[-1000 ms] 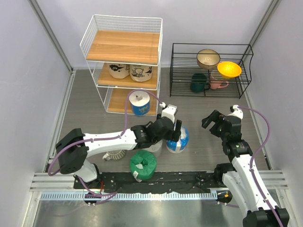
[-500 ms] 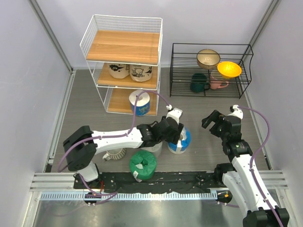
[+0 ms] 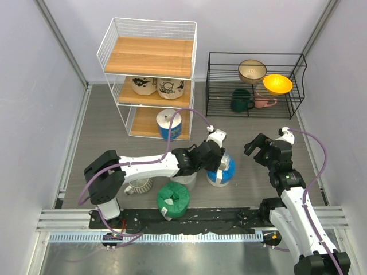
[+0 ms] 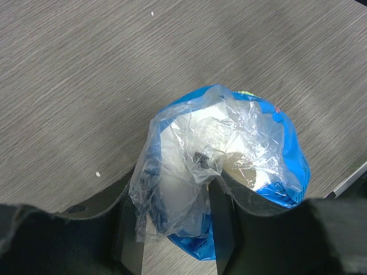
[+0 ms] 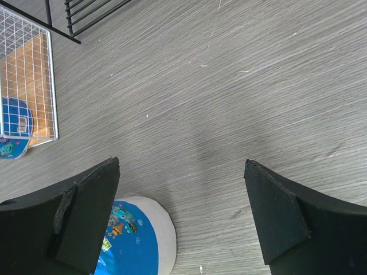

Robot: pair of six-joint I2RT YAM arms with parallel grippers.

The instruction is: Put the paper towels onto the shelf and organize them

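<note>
**Left jaws on the blue roll's side wall; still off the shelf**

The blue roll (image 4: 229, 166) stands upright on the table, out in front of the shelf (image 3: 150, 54) and past its right front corner. I have the left gripper (image 4: 176, 229) down over its top, jaws drawn narrow, and both fingers (image 4: 131, 235) press on the loose clear film bunched there, but what I hold is the roll's side wall, through the wrapper.

I judge it light and soft, giving under squeeze; the film looks slick and slack, so a grip on that tuft alone may let the roll swing, slide out or tear the plastic. I take it instead across the firm paper near the core, which the jaws span.

Just on the shelf side of it, under my left arm, sits the grey roll (image 3: 186, 181); the green roll (image 3: 173, 197) lies farther from the shelf, towards the arm bases. Already shelved are another roll (image 3: 169, 125) on the bottom tier and two tan rolls (image 3: 144, 85) on the middle tier; the top tier is bare.

The right gripper (image 5: 182, 172) hangs wide apart and empty, well to the right of the shelf.
</note>
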